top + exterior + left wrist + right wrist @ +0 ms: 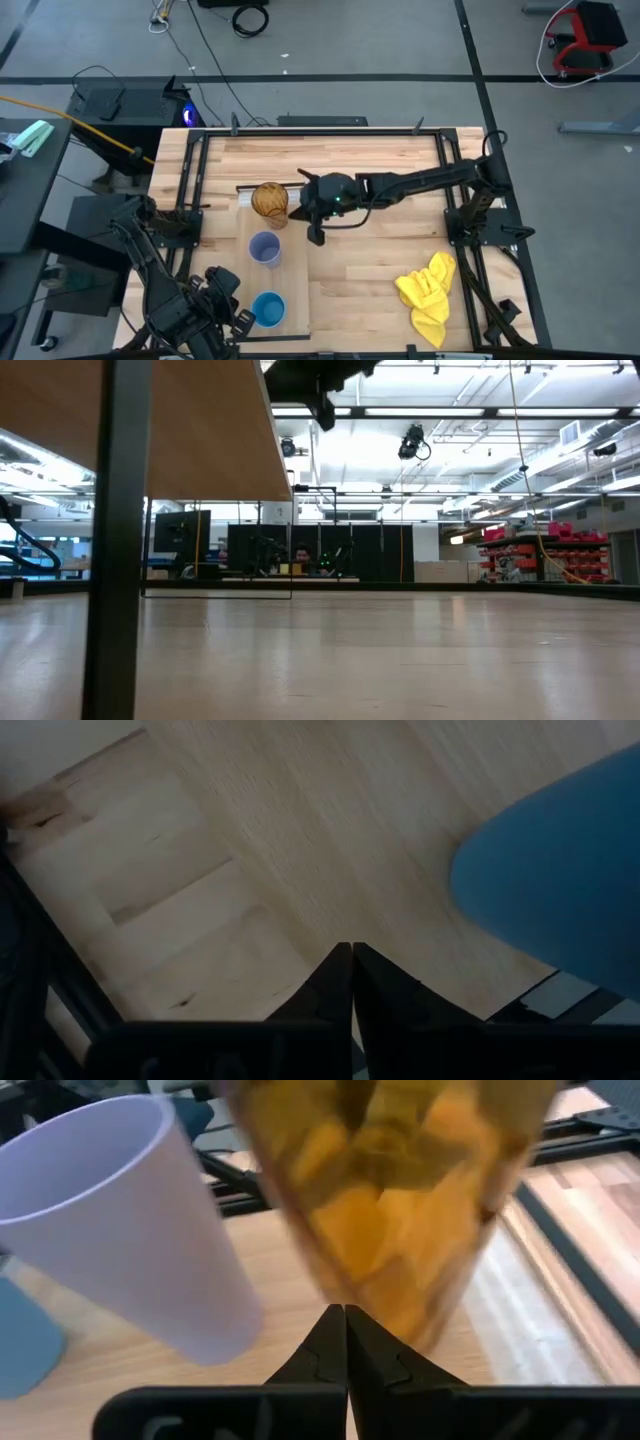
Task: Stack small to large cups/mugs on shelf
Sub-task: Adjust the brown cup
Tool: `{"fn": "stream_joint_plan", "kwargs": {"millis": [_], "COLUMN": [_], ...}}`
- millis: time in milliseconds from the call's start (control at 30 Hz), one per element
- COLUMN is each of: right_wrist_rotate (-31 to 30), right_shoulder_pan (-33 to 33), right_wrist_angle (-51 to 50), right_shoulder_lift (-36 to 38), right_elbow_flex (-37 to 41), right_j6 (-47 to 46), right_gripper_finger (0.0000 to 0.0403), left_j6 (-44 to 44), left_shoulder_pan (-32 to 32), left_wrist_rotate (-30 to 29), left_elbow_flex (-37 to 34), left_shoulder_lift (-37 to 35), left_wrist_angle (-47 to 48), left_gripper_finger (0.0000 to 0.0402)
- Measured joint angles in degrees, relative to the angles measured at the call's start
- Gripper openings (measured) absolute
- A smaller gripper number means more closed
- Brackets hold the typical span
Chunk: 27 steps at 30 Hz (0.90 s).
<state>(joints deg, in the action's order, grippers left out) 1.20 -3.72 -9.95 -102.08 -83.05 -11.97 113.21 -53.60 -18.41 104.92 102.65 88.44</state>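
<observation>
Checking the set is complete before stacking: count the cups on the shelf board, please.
3, all in a row on the shelf: the amber tumbler at the far end, the lavender cup in the middle, the blue cup nearest the front edge. None looks hidden.

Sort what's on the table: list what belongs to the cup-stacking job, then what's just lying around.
Job: amber tumbler, lavender cup, blue cup, shelf board, left gripper, right gripper.
Lying about: yellow cloth.

Crumpled yellow cloth [428, 293] on the slatted table [370, 270]
</observation>
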Motion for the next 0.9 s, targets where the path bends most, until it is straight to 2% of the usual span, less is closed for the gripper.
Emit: {"fn": "stream_joint_plan", "kwargs": {"millis": [467, 900], "right_wrist_rotate": [0.78, 0.96], "right_shoulder_pan": [2.49, 3.54], "right_wrist_angle": [3.02, 2.02], "right_shoulder_lift": [-0.74, -0.67], "right_elbow_flex": [-0.02, -0.02], "right_j6": [0.17, -1.21], "right_gripper_finger": [0.0001, 0.0006], "left_j6": [0.17, 0.12], "left_shoulder_pan": [0.07, 0.09], "left_wrist_rotate": [0.00, 0.00], "left_elbow_flex": [0.00, 0.00], "left_shoulder_lift": [0.00, 0.00], "left_wrist_angle": [-0.03, -0.01], "left_gripper_finger": [0.0024, 0.0013]}}
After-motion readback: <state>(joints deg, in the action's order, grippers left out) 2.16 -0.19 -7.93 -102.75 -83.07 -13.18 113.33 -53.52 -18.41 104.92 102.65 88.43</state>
